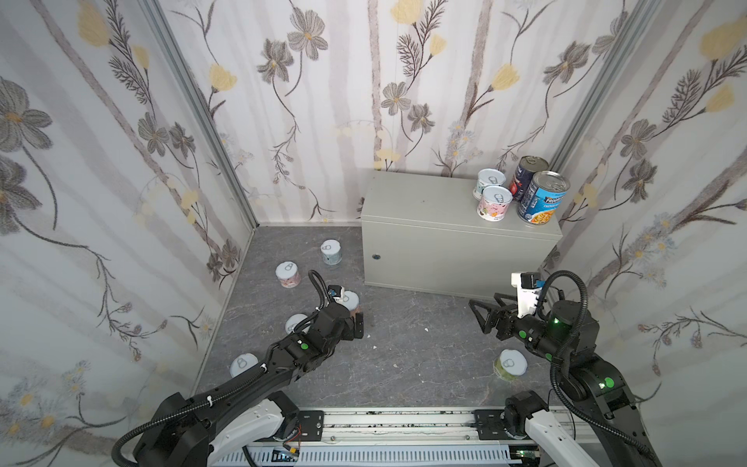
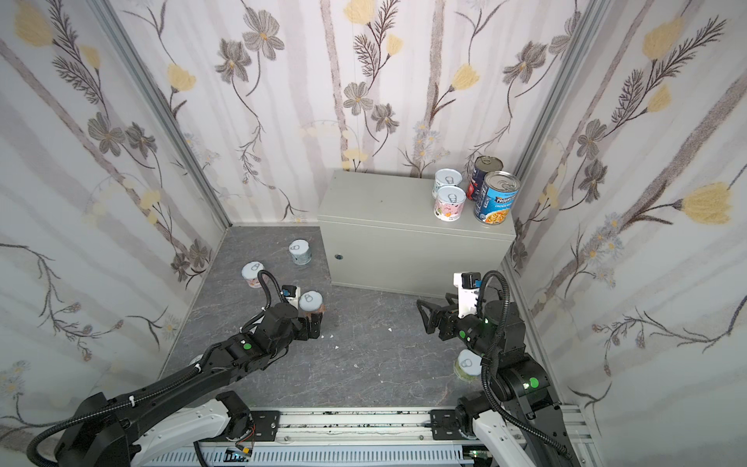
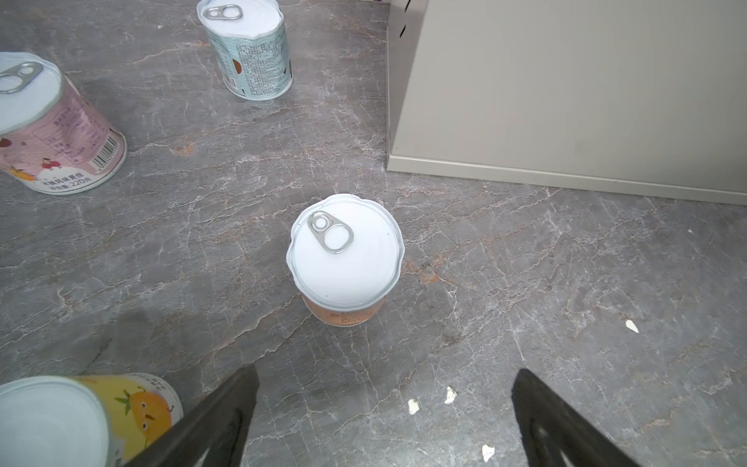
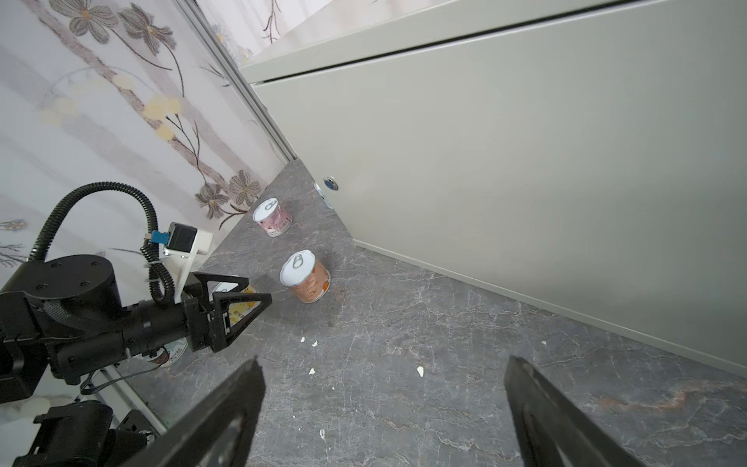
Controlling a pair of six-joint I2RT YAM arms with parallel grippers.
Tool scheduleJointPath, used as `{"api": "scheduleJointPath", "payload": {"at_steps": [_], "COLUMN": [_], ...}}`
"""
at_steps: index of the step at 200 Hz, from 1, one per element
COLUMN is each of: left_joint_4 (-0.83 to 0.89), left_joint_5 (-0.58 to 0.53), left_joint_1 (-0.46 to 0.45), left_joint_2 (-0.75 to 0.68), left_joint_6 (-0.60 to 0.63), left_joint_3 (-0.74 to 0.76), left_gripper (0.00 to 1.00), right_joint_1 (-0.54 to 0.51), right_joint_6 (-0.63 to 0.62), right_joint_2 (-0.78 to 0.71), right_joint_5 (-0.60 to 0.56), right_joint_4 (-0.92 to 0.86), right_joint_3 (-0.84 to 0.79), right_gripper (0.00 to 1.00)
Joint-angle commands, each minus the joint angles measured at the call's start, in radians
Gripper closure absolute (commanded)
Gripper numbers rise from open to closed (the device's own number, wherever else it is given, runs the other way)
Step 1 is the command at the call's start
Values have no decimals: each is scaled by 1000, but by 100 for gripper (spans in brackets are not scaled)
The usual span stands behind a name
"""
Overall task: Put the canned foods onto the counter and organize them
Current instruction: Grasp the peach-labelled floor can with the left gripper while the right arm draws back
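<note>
Nearest the rail, a green can [image 1: 510,364] stands upright on the dark marbled floor [image 1: 404,356] by its right edge, beside the right arm's base. Across from it, by the floor's left edge, a short can [image 1: 243,365] shows only its lid past the left arm.

The right gripper [image 4: 383,360] hangs over bare floor in front of the counter, its jaws spread wide with nothing between them. A few white scraps [image 3: 450,394] lie around the middle of the floor.

The left gripper [image 3: 386,372] is stretched fully apart and empty. Its fingers sit just on the near side of an upright orange can [image 3: 343,258], which stands ahead of the gap rather than inside it, with no finger touching it. A yellow can [image 3: 133,408] stands just beside that gripper, toward the floor's left edge.

Farther back, a pink can [image 1: 288,275] and then a teal can [image 1: 331,252] stand upright and apart, the teal one near the counter's left end.

The counter [image 1: 424,202], a light-grey metal cabinet, fills the floor's far right corner. Four upright cans crowd the right end of its top. The blue soup can [image 1: 541,198] is at the front right corner, with the navy-and-red can [image 1: 527,174] close behind it. A second pink can [image 1: 495,203] stands just left of the soup, and a pale teal can [image 1: 490,182] stands right behind that.
</note>
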State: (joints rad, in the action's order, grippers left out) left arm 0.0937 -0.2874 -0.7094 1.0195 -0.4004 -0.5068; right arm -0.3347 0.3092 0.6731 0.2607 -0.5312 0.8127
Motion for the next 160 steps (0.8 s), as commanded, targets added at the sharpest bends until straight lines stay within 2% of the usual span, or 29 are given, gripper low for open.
{"api": "scheduleJointPath", "payload": {"at_steps": [1,35,80,122,160], "left_joint_4": [-98,-170,-244,-325,-369], "left_joint_5": [-10,37,73,104,115], "left_joint_1": [25,67,105,131,149], "left_joint_2": [33,103,180,234,354], "left_joint_6": [-18,-8,18,32,43], "left_joint_3": [11,18,20,28,0], "left_gripper": [0,0,0,0,0], "right_joint_1": [-17,-44,-95,-189,-263], "right_joint_6": [24,38,90,110,135], "right_joint_2": [-19,-35,4,59,114], "right_joint_5": [25,22,11,-71,-107], "right_joint_4": [102,158,227,261,341], "right_joint_3": [-49,-163,-199,-226,-249], "right_gripper": [7,6,7,7,6]}}
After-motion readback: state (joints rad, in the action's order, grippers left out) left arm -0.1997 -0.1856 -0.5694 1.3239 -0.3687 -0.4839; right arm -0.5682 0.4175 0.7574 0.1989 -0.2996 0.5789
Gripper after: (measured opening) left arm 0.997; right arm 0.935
